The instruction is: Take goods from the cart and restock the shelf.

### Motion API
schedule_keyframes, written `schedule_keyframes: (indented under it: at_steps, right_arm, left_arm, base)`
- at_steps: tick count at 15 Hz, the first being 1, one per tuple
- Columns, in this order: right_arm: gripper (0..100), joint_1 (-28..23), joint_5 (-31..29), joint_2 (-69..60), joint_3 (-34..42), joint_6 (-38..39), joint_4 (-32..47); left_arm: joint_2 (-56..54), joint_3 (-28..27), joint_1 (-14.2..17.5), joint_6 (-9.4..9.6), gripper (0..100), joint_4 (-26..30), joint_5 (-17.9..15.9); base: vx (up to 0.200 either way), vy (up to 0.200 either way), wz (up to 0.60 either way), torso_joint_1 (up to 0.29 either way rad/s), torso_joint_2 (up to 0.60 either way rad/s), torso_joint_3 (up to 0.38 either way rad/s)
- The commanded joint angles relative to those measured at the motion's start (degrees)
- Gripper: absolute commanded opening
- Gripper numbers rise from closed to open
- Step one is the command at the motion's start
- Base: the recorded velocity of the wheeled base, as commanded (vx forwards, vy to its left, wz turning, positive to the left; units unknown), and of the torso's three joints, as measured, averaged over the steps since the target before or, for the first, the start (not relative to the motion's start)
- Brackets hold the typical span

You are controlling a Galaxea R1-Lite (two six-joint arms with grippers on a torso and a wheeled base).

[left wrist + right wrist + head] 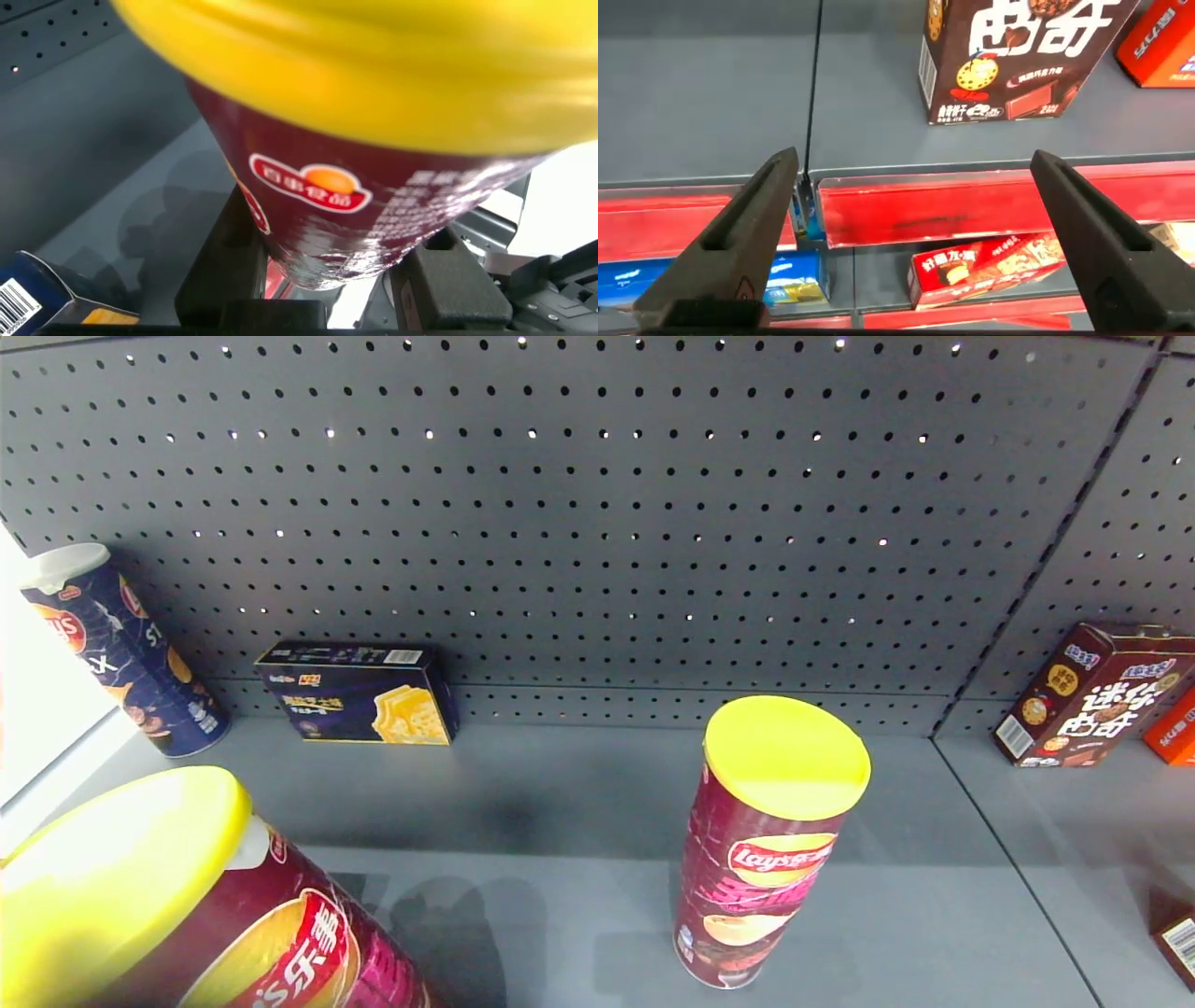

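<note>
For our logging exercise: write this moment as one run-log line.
left gripper: shut on held chip can, over shelf | right gripper: open, empty, facing shelf edge | second chip can: upright on shelf

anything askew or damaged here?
Nothing stands out. The standing maroon chip can, blue chip can, dark blue box and brown cookie box look intact; only the held chip can in the left end effector is tilted.

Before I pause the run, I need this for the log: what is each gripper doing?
Left gripper: shut on the yellow-lidded chip can.
Right gripper: open, holding nothing.
</note>
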Motion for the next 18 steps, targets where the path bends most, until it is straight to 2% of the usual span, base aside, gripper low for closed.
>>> schedule_keyframes:
  at_steps: [1,3,5,8,9,11,12,13,14,15,16,18]
  right_arm:
    - [100,0.0,0.1,0.3,0.0,0.0,0.0]
    - [100,-0.1,0.1,0.3,0.0,0.0,0.0]
    - [100,-0.1,0.1,0.3,0.0,0.0,0.0]
    - [100,-0.1,0.1,0.3,0.0,0.0,0.0]
    - [100,0.0,0.1,0.3,0.0,0.0,0.0]
    - [100,-0.1,0.1,0.3,0.0,0.0,0.0]
    - [100,-0.1,0.1,0.3,0.0,0.0,0.0]
    - [100,-0.1,0.1,0.3,0.0,0.0,0.0]
    - [100,-0.1,0.1,0.3,0.0,0.0,0.0]
    - [100,-0.1,0.1,0.3,0.0,0.0,0.0]
    - [100,0.0,0.1,0.3,0.0,0.0,0.0]
    - [100,0.0,0.1,0.3,0.0,0.0,0.0]
  left_arm:
    - [0.1,-0.5,0.0,0.02,0,-1.0,0.0]
    - [0.1,-0.9,0.1,-0.86,0,-2.8,0.2]
    - [0.1,-1.7,0.1,-0.95,0,-2.6,0.4]
    - [5.1,-8.4,2.5,-0.77,0,-0.8,0.9]
    - [6.5,-11.2,2.9,-0.77,0,0.0,1.0]
    - [11.8,-22.2,2.6,-0.68,0,5.8,0.9]
    - [13.7,-25.6,2.4,0.28,0,8.6,0.9]
    - [15.0,-27.3,3.2,2.57,0,11.9,0.9]
    - [17.0,-28.8,4.6,6.61,0,14.6,1.0]
    - [20.9,-30.4,6.0,14.96,0,14.3,0.9]
    - [23.4,-31.6,5.8,17.77,0,12.4,1.2]
    - [27.3,-35.4,5.2,17.51,0,12.2,1.8]
  base:
    - [0.0,0.0,0.0,0.0,0.0,0.0]
    - [0.0,0.0,0.0,0.0,0.0,0.0]
    - [0.0,0.0,0.0,0.0,0.0,0.0]
    - [0.0,0.0,0.0,0.0,0.0,0.0]
    - [0.0,0.0,0.0,0.0,0.0,0.0]
    - [0.0,0.0,0.0,0.0,0.0,0.0]
    - [0.0,0.0,0.0,0.0,0.0,0.0]
    - [0.0,0.0,0.0,0.0,0.0,0.0]
    - [0.0,0.0,0.0,0.0,0.0,0.0]
    - [0.0,0.0,0.0,0.0,0.0,0.0]
    - [0.0,0.0,0.0,0.0,0.0,0.0]
    - [0.0,0.0,0.0,0.0,0.0,0.0]
